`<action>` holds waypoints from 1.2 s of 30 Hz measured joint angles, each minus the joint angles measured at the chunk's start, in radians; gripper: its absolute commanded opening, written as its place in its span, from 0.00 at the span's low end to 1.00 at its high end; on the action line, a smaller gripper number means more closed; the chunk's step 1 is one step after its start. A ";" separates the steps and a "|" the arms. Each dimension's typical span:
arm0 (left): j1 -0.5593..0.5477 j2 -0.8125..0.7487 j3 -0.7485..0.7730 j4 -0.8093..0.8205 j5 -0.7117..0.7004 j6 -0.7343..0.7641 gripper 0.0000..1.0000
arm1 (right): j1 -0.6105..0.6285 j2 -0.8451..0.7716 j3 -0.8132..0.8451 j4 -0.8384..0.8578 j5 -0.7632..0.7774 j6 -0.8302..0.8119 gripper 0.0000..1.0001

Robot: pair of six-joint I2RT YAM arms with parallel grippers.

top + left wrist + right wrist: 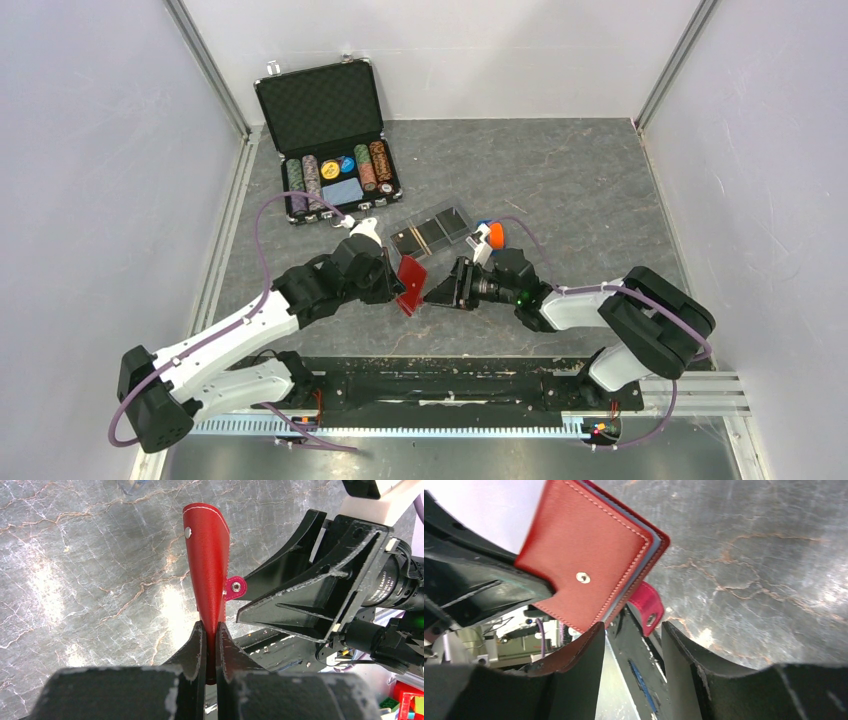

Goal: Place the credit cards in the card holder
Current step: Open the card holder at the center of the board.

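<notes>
Surface [560, 180]: grey with a marbled pattern, and pale walls stand on three sides.
Black briefcase [330, 130]: it stands open at the far left of the surface, with the lid up. Rows of striped poker chips [310, 180] and a pale blue card [342, 190] lie inside.
Tray: a clear box with a dark base, flat on the surface. It lies just beyond both claws, between the briefcase and the right wrist, and no claw touches it.
Red wallet [411, 272]: it is the card holder, held above the surface between the two arms, in front of the tray. In the left wrist view the wallet [207, 565] stands on its edge, and its small snap tab [235, 586] sticks out toward the right arm.
Left claw [210, 630]: its fingers are pressed together on the left edge of the wallet.
Right claw [631, 635]: its fingers stand apart, close under the wallet [584, 550]. The snap tab [646, 607] hangs in the gap between them. It is not possible to tell whether a finger touches the tab.
Credit cards: thin grey-blue layers show between the red covers in the right wrist view. It is not possible to tell whether these are the cards.
</notes>
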 measured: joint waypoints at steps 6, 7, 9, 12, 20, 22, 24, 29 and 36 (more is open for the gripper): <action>0.000 -0.010 0.000 0.000 0.000 0.000 0.02 | 0.000 0.005 -0.008 0.074 -0.015 0.037 0.41; 0.000 -0.013 -0.001 0.000 0.000 0.000 0.02 | 0.000 0.008 -0.008 0.069 -0.015 0.035 0.41; 0.000 -0.018 -0.002 0.001 0.000 0.000 0.02 | 0.000 0.014 -0.005 0.044 -0.014 0.030 0.39; -0.002 -0.031 -0.008 0.000 0.001 0.000 0.02 | 0.000 0.028 0.007 0.004 -0.012 0.021 0.37; -0.005 -0.056 -0.027 0.001 0.002 0.000 0.02 | 0.000 0.061 0.018 0.013 -0.012 0.028 0.36; -0.005 -0.060 -0.029 0.001 0.003 0.000 0.02 | 0.000 0.069 0.018 0.028 -0.013 0.037 0.36; -0.006 -0.064 -0.034 0.001 0.005 0.000 0.02 | 0.000 0.078 0.018 0.053 -0.015 0.050 0.36; -0.008 -0.070 -0.040 0.001 0.008 0.000 0.02 | 0.001 0.100 0.018 0.091 -0.020 0.072 0.35; -0.010 -0.074 -0.040 0.002 0.008 0.000 0.02 | 0.011 0.111 0.039 0.081 -0.023 0.071 0.12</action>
